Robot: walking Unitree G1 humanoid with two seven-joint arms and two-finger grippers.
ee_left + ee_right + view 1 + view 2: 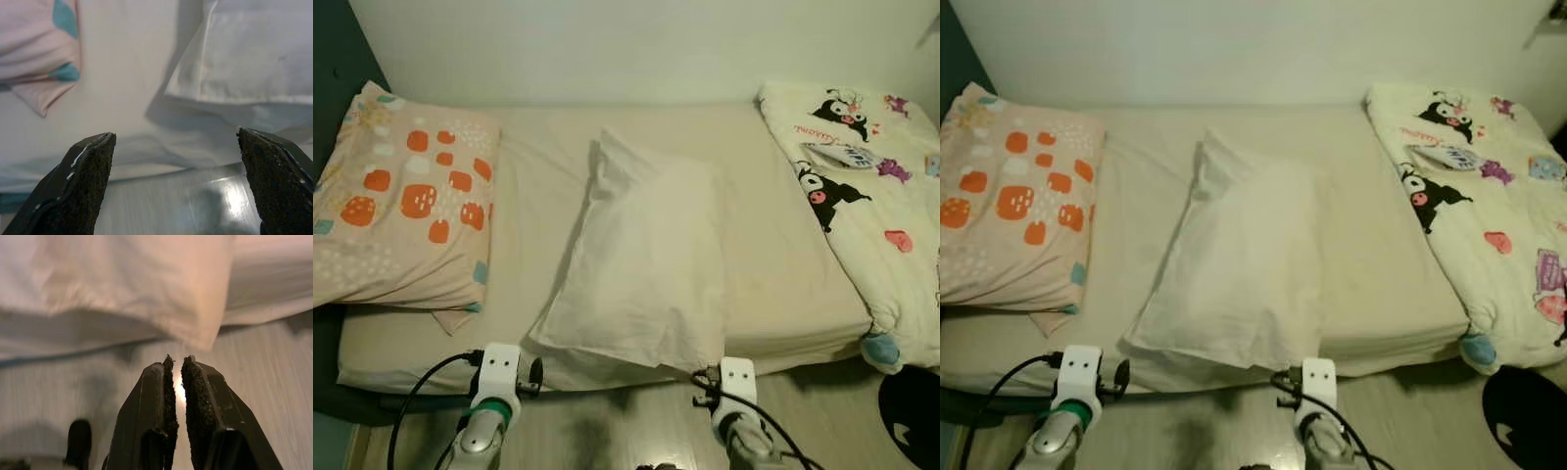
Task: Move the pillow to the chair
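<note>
Bed (783,284) against a pale wall; your white pillow (646,264) lies mid-mattress, its near edge at the bed's front. Patterned pillow (406,196) left, cartoon quilt (871,186) right. Your left gripper (176,183) is spread wide below the pillow's corner; right gripper (177,377) pinched closed, empty, just off it.
</note>
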